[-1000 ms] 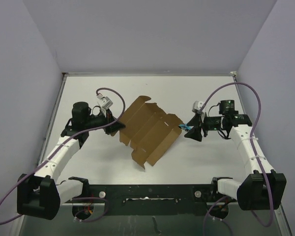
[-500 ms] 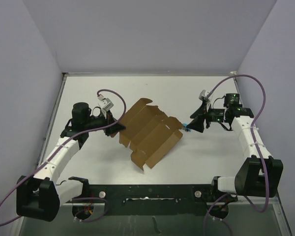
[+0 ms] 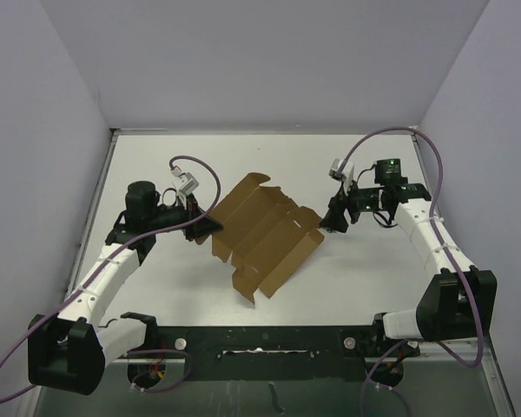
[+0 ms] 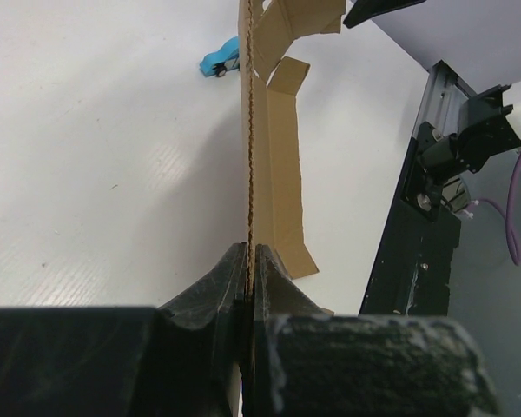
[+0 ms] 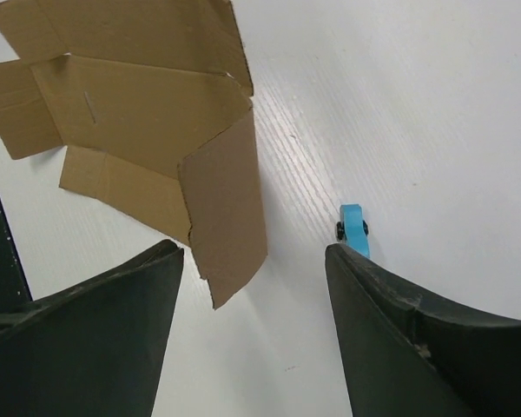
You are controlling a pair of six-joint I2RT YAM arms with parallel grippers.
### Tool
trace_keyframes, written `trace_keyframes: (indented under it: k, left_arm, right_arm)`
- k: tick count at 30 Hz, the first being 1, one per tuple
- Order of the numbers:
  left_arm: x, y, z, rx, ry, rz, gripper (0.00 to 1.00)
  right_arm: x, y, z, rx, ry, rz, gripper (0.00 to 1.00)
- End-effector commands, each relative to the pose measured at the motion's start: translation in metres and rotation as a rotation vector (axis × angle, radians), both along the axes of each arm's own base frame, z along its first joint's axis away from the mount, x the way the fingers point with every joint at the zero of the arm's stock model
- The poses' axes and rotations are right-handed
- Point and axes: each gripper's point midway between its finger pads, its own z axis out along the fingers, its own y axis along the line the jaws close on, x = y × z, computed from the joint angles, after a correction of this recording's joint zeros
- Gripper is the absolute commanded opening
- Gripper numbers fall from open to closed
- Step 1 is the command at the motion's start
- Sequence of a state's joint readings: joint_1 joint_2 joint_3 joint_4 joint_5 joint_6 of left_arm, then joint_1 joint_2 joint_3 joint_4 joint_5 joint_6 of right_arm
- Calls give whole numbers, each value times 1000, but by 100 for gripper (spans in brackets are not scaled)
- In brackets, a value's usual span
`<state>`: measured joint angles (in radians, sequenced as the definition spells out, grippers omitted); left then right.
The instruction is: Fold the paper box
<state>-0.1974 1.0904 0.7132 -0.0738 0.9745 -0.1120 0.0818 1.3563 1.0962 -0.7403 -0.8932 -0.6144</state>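
White tabletop [image 3: 373, 278]: brown cardboard paper box [image 3: 265, 230] is held up unfolded above it, left gripper [image 4: 250, 261] pinched shut on its left edge, right gripper [image 5: 252, 250] wide, empty, at its right flap; suggest gripping that flap deep, clear of the small blue toy [image 5: 354, 228] beside it.

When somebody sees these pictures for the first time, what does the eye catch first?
The brown paper box, an unfolded die-cut sheet, is held up over the middle of the white table, its left edge pinched in the shut left gripper. At its right end the right gripper hangs open above a flap, with a tiny blue toy car just beside.
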Motion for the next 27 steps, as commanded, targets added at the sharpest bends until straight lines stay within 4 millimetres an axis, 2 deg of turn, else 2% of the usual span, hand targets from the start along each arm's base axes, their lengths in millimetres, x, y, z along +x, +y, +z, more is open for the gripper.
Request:
trace_keyframes:
  k: [1,4,8,9,15,18,22,24,27]
  left_arm:
    - [-4,-6,36,-53,-94,-44,0]
    - [-9,-7,40,-66,-99,-64,0]
    - [-19,-9,49,-88,-111,-105,0]
    - [-21,-9,51,-93,-119,-116,0]
    - [-35,-12,59,-135,-161,-178,0]
    - [-31,-12,59,-124,-139,-162,0]
    - [-22,-17,52,-18,-115,-147,0]
    - [-20,-23,47,47,-116,-150,0]
    - [-13,-31,45,155,-126,-142,0]
  right_arm:
    - [22,-4,4,-62,-71,-73,63]
    - [32,-11,0,-95,-77,-126,45]
    - [44,-18,3,-109,-97,-194,8]
    - [47,-21,2,-112,-97,-215,2]
    - [52,-37,-12,-109,-37,-291,0]
    - [37,-23,-4,-26,-40,-203,0]
    - [15,-1,12,63,-79,-77,0]
    - [15,-1,9,58,-77,-79,0]
    - [17,-5,-6,33,-30,-97,0]
